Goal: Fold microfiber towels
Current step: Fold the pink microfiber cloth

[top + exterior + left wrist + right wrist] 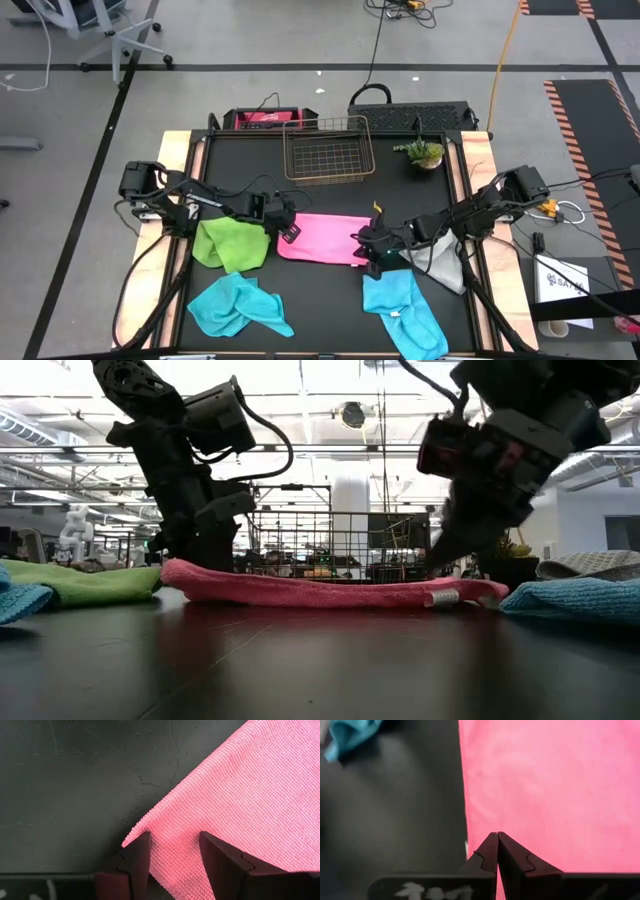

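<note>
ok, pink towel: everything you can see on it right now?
The pink towel lies flat mid-table, a wide strip that looks folded, with a woven microfiber texture in the wrist views and a small white tag at its right end in the low view. The left gripper stands open over its left corner, a finger on each side. The right gripper is shut at its right edge. The lime green towel lies beside its left end.

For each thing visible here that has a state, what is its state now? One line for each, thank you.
pink towel: lying flat, spread between both arms
lime green towel: lying loose, unfolded
left turquoise towel: crumpled
right turquoise towel: rumpled
light grey towel: bunched at table edge
wire basket: upright, looks empty
left end effector: open over pink corner
right end effector: shut at pink edge
</note>
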`<state>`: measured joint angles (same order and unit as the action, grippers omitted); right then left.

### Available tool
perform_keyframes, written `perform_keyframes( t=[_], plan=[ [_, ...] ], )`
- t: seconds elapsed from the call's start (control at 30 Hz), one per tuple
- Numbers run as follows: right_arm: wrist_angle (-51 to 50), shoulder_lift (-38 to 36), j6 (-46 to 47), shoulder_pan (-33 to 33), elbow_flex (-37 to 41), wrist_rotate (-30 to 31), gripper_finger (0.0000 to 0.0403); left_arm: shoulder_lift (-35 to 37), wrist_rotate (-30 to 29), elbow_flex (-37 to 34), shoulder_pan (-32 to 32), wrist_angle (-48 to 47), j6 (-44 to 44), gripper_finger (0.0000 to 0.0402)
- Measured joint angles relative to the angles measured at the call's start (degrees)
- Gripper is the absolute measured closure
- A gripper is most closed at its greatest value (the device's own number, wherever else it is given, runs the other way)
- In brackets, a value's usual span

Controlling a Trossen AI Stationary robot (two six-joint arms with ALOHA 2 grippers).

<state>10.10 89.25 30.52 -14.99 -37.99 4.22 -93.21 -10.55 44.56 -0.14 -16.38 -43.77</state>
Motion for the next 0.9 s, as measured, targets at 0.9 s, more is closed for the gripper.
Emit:
perform_keyframes(
  t=[0.9],
  plan=[
    [-4.3, 0.0, 1.7, 1.4, 1.3, -1.1, 0.0403, 8.1, 0.6, 0.0, -12.7, -1.0, -1.9, 0.0229]
  ],
)
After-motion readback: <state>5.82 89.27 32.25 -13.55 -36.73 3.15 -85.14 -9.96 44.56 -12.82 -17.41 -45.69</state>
